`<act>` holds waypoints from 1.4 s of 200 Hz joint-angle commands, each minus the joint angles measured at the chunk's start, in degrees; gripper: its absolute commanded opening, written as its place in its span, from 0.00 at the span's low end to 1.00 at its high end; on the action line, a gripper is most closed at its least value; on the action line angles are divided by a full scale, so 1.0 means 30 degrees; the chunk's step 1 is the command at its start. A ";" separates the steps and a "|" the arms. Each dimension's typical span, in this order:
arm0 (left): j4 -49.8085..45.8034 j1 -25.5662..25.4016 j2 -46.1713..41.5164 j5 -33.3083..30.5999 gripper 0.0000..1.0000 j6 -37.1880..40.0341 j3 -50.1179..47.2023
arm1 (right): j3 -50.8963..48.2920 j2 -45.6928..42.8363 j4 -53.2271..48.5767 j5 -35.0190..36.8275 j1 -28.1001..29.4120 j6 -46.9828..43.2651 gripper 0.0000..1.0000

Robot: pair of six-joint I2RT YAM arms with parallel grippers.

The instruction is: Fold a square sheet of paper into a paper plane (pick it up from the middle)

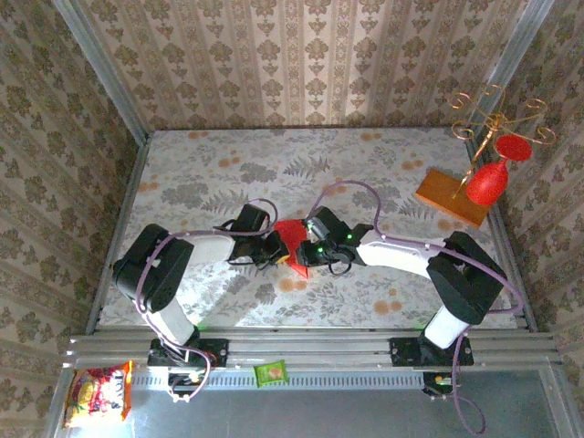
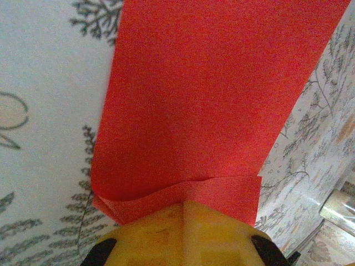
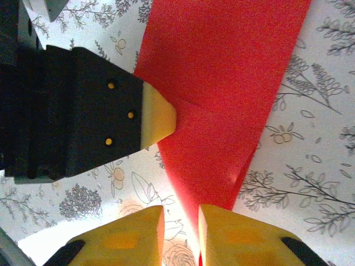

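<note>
The folded bright red paper sheet runs lengthwise straight ahead of the left hand, which pinches its creased near end, while the right hand, narrowly open, straddles its tapering edge.

I'm seeing bright red paper on my feed; table is white with grey leaves and orange blossoms; walls beige damask; fingers yellow; left gripper black, yellow-tipped
</note>
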 commanded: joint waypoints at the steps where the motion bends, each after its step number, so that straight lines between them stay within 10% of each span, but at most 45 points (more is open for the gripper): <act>1: -0.1064 0.0280 0.0892 -0.1309 0.03 0.0547 -0.0010 | 0.0545 0.0657 -0.0041 -0.1081 0.0284 0.0283 0.19; 280: -0.0979 0.0297 0.1251 -0.0827 0.04 0.0731 -0.0032 | 0.1963 0.3414 -0.1822 0.0030 0.0579 -0.1446 0.11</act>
